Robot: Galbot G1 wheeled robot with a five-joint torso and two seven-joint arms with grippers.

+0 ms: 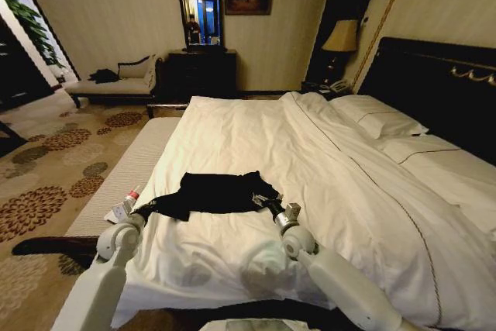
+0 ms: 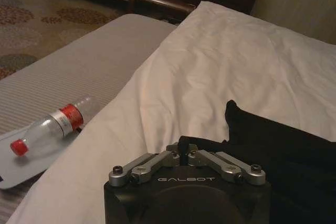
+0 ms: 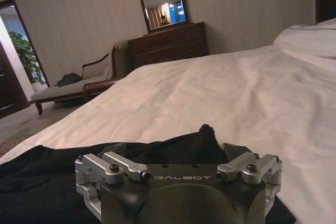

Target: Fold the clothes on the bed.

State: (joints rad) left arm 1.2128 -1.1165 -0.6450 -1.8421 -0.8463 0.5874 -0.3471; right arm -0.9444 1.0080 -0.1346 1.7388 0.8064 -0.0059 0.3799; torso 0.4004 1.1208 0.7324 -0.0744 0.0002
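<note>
Low over the bed (image 1: 232,125), both grippers, the left (image 1: 153,207) clamped on the T-shirt (image 1: 217,191), the right open just above it.

- two glossy white rounded arms, ball-like wrist joints
- left gripper (image 2: 183,157): matte black housing, "galbot" lettering, silver screwed linkages
- right gripper (image 3: 178,156): the same build

A dark dresser (image 1: 202,72) with a mirror (image 1: 199,12) stands against the pale wall. Patterned carpet (image 1: 54,160) covers the floor. A lamp (image 1: 339,39) glows beside it.
</note>
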